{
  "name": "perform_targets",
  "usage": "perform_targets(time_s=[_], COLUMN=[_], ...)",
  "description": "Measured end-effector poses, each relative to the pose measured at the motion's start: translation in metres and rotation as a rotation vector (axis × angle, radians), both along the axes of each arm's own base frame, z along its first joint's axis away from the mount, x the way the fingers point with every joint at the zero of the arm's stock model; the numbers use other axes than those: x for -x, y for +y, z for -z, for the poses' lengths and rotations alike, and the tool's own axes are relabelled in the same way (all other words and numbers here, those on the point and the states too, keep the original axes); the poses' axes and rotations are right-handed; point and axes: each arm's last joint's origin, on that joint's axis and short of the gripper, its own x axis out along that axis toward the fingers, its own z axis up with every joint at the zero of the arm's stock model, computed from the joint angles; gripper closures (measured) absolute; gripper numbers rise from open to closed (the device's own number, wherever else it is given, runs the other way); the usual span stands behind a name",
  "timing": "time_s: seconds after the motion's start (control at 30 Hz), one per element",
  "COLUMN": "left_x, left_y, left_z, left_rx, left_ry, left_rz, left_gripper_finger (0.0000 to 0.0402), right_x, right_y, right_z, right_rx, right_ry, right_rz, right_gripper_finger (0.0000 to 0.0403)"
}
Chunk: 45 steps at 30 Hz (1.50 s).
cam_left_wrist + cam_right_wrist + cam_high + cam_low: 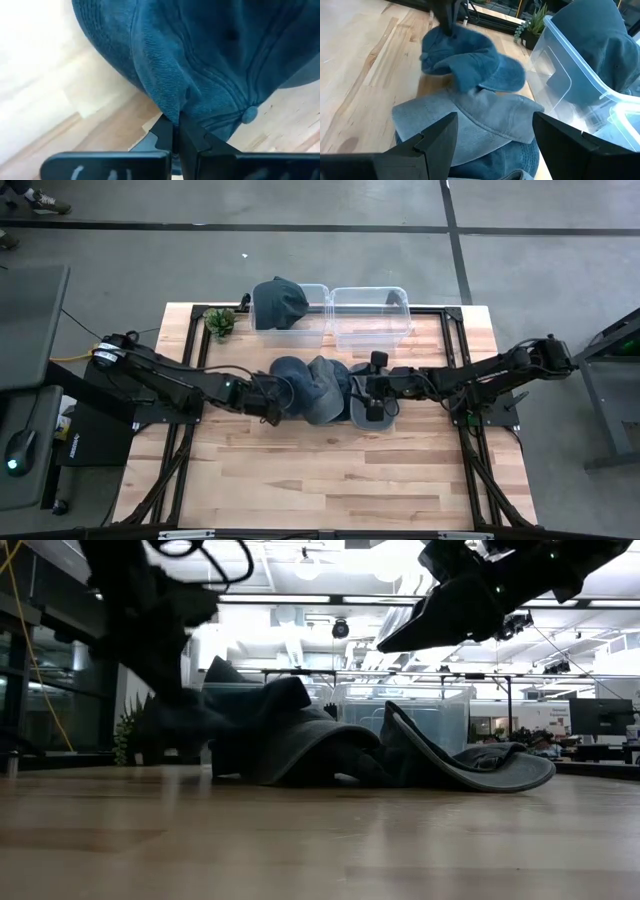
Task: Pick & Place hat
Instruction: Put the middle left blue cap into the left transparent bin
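Note:
Several hats lie heaped at the table's middle. A dark blue cap (293, 380) sits at the heap's left end, and my left gripper (175, 137) is shut on it. A pale grey-blue hat (470, 120) lies beside it, its brim (480, 768) resting on the wood. My right gripper (495, 145) hangs open above the heap's right end (365, 408), touching nothing. One more dark hat (278, 302) rests in the left clear bin (315, 315). My left gripper pinches a raised fold of the cap's crown cloth (172, 112) between its two fingertips, a little way from the top button (248, 115). The fingers slant down from the table's left. The cap's pinched side is drawn up; its other side (505, 75) lies on the heap.
A second clear bin (370, 315) stands to the right of the first at the far edge. A small green plant (220, 323) stands left of the bins. Bare wood stretches toward the near edge (320, 480).

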Motion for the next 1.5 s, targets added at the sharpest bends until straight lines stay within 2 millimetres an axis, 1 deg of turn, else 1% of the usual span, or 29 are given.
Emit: perform_targets(time_s=[0.13, 0.3, 0.6, 0.83, 1.0, 1.17, 1.27, 1.4, 1.5], left_x=[-0.002, -0.008, -0.017, -0.024, -0.026, -0.028, -0.029, -0.031, -0.033], left_y=[0.0, -0.001, -0.001, -0.001, -0.001, -0.001, -0.001, -0.001, -0.001], left_z=[-0.019, -0.04, -0.077, -0.116, -0.137, -0.149, -0.153, -0.155, -0.159], left_rx=[-0.029, -0.059, -0.138, -0.21, -0.257, -0.294, -0.306, -0.323, -0.338], left_ry=[0.017, -0.025, -0.126, -0.226, -0.284, -0.323, -0.336, -0.36, -0.391], left_rz=[0.005, 0.018, 0.05, 0.091, 0.12, 0.143, 0.15, 0.15, 0.168], left_gripper_finger=[0.04, 0.04, 0.0401, 0.0401, 0.0402, 0.0401, 0.0402, 0.0401, 0.0401], right_x=[-0.002, -0.003, 0.001, 0.002, 0.0, -0.002, -0.002, -0.003, -0.005], right_y=[0.007, 0.02, 0.042, 0.05, 0.051, 0.051, 0.051, 0.05, 0.045], right_z=[-0.006, -0.015, -0.022, -0.025, -0.031, -0.042, -0.047, -0.049, -0.049], right_rx=[0.037, 0.134, 0.416, 0.525, 0.618, 0.739, 0.811, 0.897, 0.943], right_ry=[-0.014, -0.016, 0.027, 0.022, -0.006, -0.069, -0.092, -0.08, -0.061], right_rz=[0.009, 0.033, 0.068, 0.014, -0.033, -0.047, -0.048, -0.06, -0.068], right_gripper_finger=[0.0151, 0.0151, 0.0151, 0.0151, 0.0151, 0.0151, 0.0151, 0.0151, 0.0151])
